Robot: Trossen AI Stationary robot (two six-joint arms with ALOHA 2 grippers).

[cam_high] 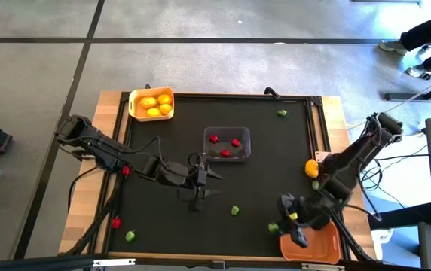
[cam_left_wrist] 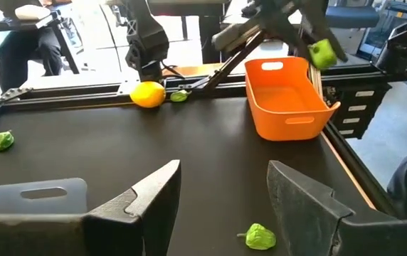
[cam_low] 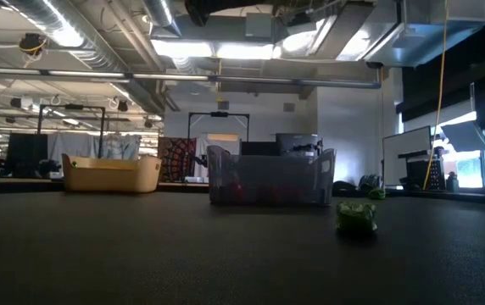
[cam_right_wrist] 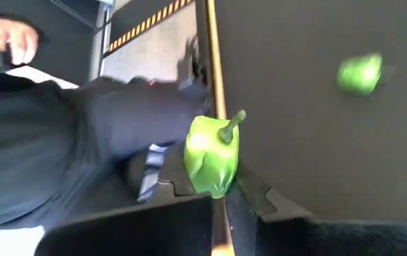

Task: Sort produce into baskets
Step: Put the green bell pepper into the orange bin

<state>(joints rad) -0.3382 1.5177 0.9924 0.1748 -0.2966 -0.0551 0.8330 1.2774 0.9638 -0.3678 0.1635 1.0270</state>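
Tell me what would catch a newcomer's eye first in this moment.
The right gripper pinches a green pepper above the orange basket at the table's near right corner. The yellow basket of lemons sits at the far left corner; the left gripper hangs open mid-table by the clear basket.

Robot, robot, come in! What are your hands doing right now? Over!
Left gripper open, mid-table beside the clear basket. Right gripper shut on a green pepper, above the orange basket. Nothing in the way.
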